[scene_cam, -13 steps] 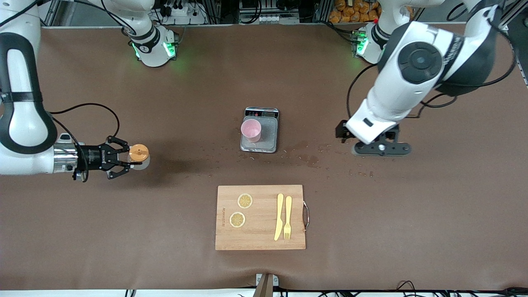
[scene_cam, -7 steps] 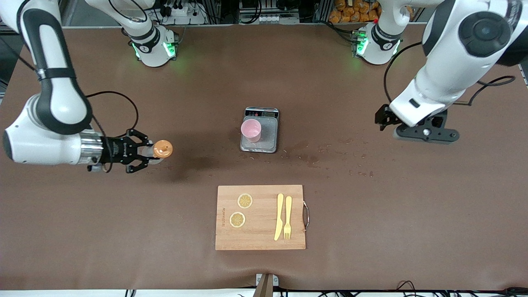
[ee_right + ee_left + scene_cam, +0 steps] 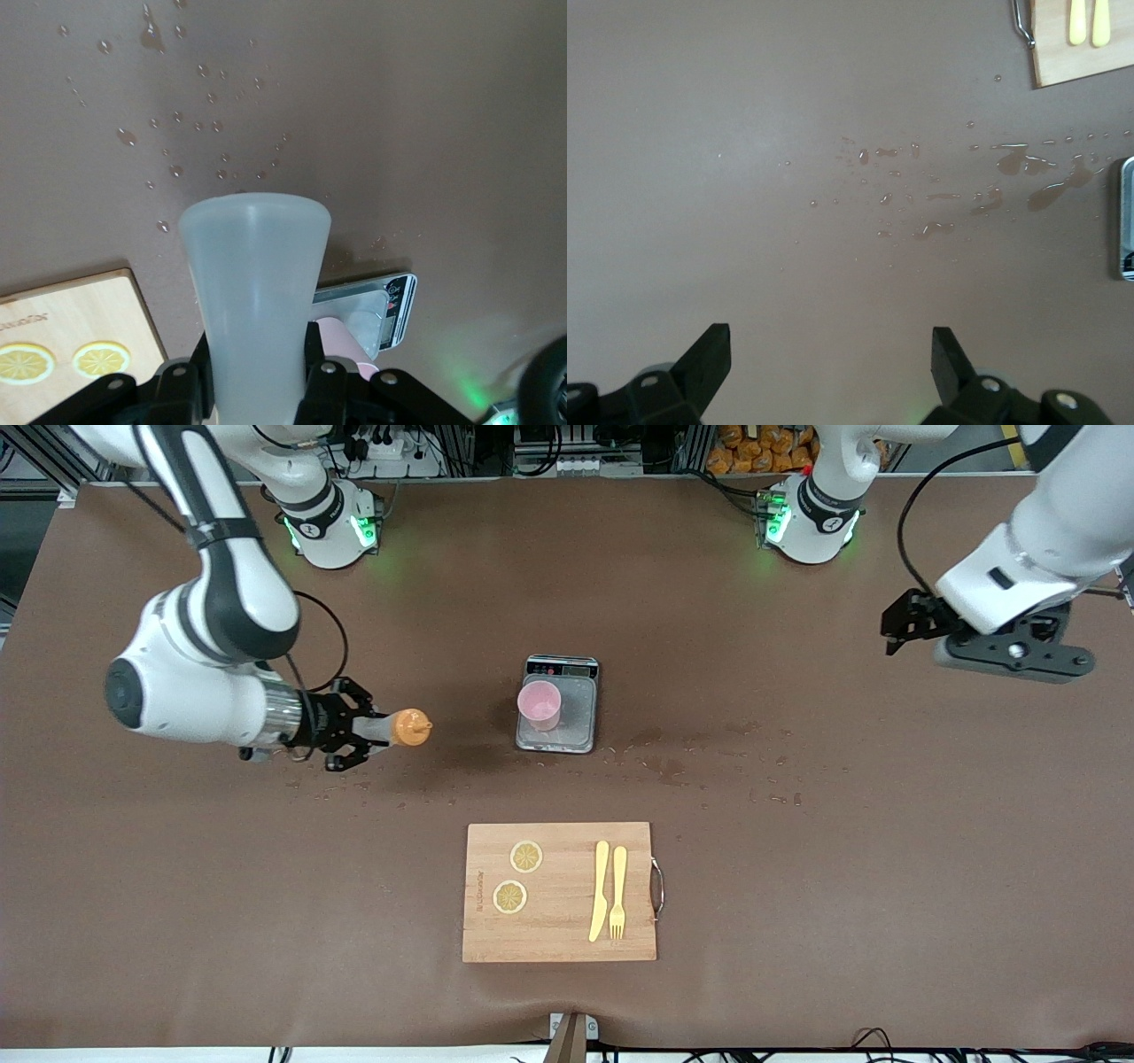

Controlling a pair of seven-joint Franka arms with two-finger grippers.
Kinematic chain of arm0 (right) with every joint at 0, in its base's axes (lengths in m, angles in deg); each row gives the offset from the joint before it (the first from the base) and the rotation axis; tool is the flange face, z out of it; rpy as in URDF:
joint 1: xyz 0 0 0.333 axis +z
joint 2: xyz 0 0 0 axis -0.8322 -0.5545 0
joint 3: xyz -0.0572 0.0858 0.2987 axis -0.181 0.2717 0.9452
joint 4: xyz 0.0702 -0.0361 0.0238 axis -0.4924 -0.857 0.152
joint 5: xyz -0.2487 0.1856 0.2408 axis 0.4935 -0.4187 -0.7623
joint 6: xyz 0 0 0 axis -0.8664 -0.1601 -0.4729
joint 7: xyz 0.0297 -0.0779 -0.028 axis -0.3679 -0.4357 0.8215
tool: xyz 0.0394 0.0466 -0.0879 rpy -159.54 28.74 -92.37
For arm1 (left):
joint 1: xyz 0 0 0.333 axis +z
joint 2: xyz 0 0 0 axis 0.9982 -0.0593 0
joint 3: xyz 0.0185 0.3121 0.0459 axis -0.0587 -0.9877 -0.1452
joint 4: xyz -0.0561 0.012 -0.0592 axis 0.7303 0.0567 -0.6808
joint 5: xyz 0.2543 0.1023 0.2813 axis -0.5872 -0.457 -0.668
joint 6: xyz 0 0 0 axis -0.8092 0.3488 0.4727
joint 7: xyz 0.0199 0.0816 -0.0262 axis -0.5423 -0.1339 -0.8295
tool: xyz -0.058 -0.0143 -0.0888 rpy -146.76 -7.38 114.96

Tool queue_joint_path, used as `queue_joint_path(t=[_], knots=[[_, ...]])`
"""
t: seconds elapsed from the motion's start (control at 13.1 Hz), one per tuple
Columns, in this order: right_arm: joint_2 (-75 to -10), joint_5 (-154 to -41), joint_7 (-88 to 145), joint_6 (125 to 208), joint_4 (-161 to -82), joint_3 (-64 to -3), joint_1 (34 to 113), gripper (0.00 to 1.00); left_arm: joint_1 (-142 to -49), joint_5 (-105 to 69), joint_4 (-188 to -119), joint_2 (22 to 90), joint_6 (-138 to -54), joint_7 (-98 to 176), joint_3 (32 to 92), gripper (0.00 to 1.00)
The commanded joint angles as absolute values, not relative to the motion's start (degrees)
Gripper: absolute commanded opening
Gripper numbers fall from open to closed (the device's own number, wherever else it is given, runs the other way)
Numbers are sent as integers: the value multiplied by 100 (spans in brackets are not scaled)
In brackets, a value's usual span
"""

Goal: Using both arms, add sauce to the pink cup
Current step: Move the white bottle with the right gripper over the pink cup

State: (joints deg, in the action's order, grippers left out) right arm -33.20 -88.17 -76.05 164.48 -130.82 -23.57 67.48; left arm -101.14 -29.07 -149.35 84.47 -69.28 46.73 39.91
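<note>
The pink cup stands on the grey scale at mid-table. My right gripper is shut on the sauce, a whitish squeeze bottle held tilted above the table. Its orange cap points at the cup from the right arm's end, a short gap away. In the right wrist view the sauce fills the space between the fingers, and the pink cup shows past it. My left gripper hangs open and empty over the left arm's end of the table. Its fingers stand wide apart.
A wooden cutting board lies nearer the front camera than the scale, with two lemon slices, a yellow knife and a yellow fork. Liquid droplets dot the mat beside the scale.
The right arm has carried the sauce toward the cup and tipped it further over. The left arm has drawn away from the scale toward its own end of the table.
</note>
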Motion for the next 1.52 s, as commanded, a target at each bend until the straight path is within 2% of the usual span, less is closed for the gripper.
queue_joint_path(t=[0.0,0.15,0.53,0.84,1.14,1.45], knots=[[-3092,-8516,-8210,16625,-13328,-2415,7108,40,-9901,-2771,-14603,8482,-6474,4724,4100,100],[-3100,-8051,-8746,16731,-13372,-2406,7432,40,-9540,-2692,-14549,8482,-6393,4401,4478,100],[-3179,-6847,-10240,16644,-13363,-2398,8180,40,-9513,-2560,-14365,8420,-6393,4108,4462,100],[-3249,-6248,-10927,16188,-13214,-2398,8628,40,-9504,-2569,-14356,8420,-6393,4126,4436,100],[-3855,-5624,-11455,15160,-12372,-2398,8936,40,-9521,-2577,-14356,8420,-6402,4056,4400,100],[-4374,-5290,-11789,14570,-11660,-2389,9060,40,-9504,-2587,-14356,8420,-6358,4074,4392,100]])
